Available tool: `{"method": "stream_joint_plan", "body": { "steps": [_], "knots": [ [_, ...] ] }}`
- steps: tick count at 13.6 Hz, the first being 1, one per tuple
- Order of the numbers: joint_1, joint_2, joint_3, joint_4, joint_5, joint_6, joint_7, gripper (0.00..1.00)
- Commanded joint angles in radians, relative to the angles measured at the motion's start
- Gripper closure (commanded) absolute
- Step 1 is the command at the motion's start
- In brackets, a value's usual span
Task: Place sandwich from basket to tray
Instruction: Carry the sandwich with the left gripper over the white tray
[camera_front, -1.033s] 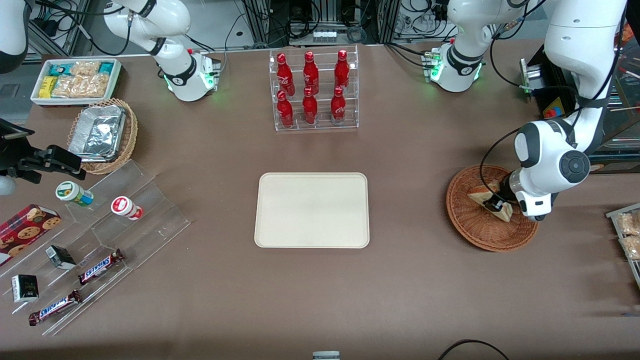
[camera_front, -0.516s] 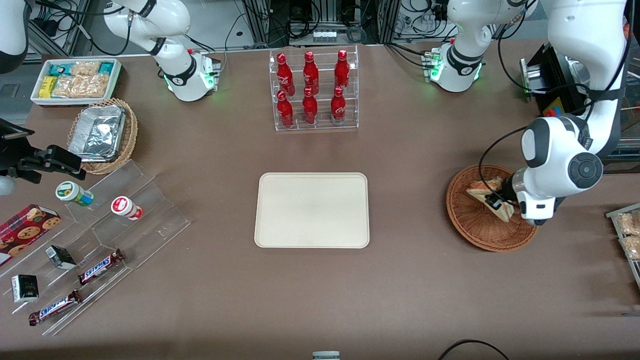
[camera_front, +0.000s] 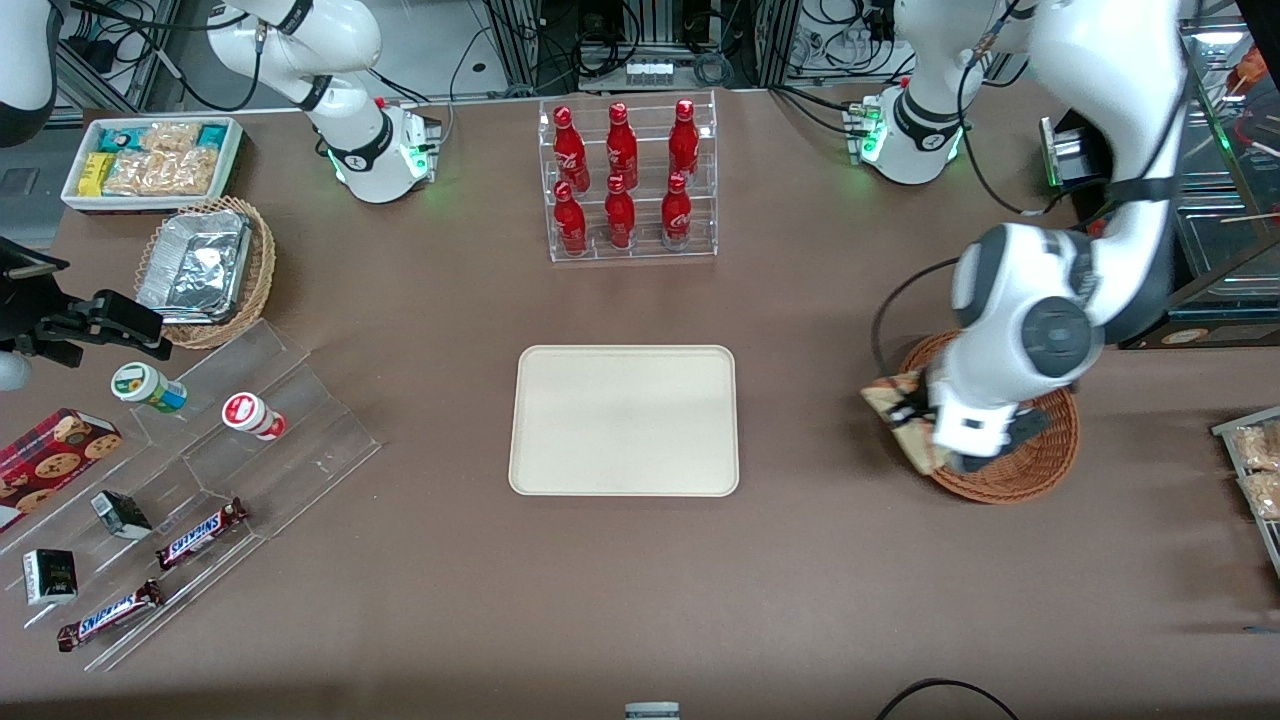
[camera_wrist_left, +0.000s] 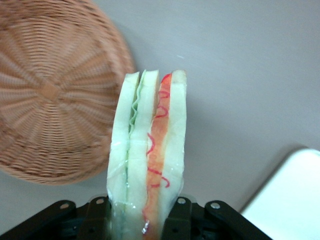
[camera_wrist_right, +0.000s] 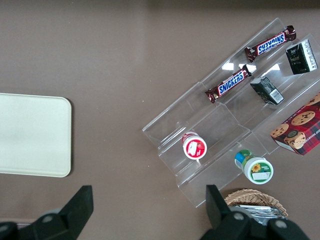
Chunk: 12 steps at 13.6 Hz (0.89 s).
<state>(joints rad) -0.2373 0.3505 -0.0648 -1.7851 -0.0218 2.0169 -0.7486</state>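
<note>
While the gripper (camera_wrist_left: 142, 212) is clamping the sandwich (camera_wrist_left: 147, 155) by its bread faces, with the cut edge and its red and green filling facing up toward the wrist, it is hanging over the basket (camera_front: 1040, 455) rim on the side nearest the tray (camera_front: 624, 420). The sandwich is off the basket's weave, probably raised to clear the rim. The tray is lying bare, well apart from the basket.

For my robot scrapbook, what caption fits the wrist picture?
End effector carrying the sandwich above the table, basket empty.
</note>
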Motion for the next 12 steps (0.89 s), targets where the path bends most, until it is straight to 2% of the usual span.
{"method": "stream_joint_plan", "body": {
  "steps": [1, 7, 12],
  "knots": [
    [-0.086, 0.115, -0.022, 0.136, -0.01, -0.017, 0.032, 0.67],
    [-0.304, 0.287, -0.027, 0.277, -0.007, 0.008, 0.067, 0.64],
    [-0.339, 0.363, -0.035, 0.314, -0.018, 0.123, 0.106, 0.66]
  ]
}}
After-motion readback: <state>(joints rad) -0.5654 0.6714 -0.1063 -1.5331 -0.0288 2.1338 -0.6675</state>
